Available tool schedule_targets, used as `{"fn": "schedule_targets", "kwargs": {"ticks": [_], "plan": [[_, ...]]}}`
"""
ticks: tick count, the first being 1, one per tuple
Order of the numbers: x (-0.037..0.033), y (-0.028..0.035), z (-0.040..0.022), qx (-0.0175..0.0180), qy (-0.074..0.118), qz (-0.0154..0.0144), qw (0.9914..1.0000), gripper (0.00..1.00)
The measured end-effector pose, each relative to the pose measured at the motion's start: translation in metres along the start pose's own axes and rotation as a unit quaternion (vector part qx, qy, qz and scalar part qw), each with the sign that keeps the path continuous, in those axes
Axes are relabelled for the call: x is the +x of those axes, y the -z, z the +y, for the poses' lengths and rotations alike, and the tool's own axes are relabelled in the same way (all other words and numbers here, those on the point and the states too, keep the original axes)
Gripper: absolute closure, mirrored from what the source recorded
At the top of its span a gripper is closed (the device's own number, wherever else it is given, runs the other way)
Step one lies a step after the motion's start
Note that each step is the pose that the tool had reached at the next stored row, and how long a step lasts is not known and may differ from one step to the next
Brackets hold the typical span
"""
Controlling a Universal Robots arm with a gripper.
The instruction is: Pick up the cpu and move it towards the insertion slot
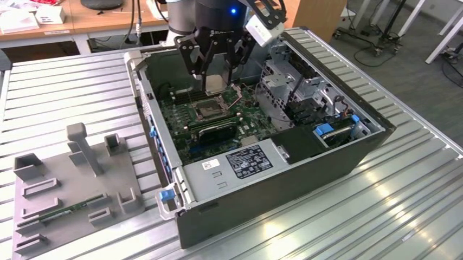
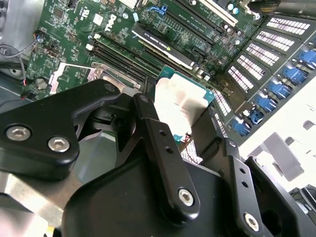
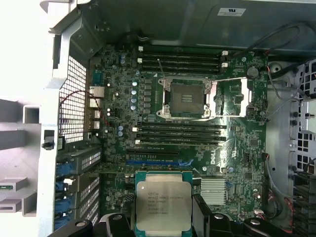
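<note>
Inside the open case [image 1: 289, 157], above the board [image 1: 217, 116], the hand [image 1: 216, 82] hangs with the cpu [image 1: 214, 84] between its black fingers [image 1: 195, 65]. In the first wrist view the cpu [image 3: 163, 203] shows its silvery top, ringed by a pale green rim, and the fingers [image 3: 202, 217] press on two opposite edges of it; in the second wrist view the cpu [image 2: 180, 106] sits tilted between the fingers [image 2: 153, 128], one on either side. The hand is closed just to the chip's width and holds nothing else.

The slot [image 1: 210, 110] lies on the board below and a little toward the exterior view's far side of the hand; the cpu is well clear of it, not touching. In the first wrist view the slot [image 3: 186, 98] is a dark square in a silvery frame, with long black memory slots [image 3: 180, 133] between it and the held chip.

The hand's own links hide part of the cpu in the second wrist view, and the arm is cut off at the top of the exterior view. The case stands on a ribbed metal surface [image 1: 65, 92], beside a grey fixture [image 1: 72, 189] at the exterior view's left.
</note>
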State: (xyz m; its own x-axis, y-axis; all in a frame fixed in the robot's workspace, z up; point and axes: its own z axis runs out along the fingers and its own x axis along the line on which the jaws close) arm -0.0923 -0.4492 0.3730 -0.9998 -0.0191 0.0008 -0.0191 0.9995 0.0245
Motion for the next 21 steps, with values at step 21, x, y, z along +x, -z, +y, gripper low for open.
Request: {"fn": "schedule_targets", "kwargs": {"ticks": [21], "plan": [[-0.0165,-0.0001,-0.0003,0.0000,0.000,0.0000,1.00000,0.46]]}}
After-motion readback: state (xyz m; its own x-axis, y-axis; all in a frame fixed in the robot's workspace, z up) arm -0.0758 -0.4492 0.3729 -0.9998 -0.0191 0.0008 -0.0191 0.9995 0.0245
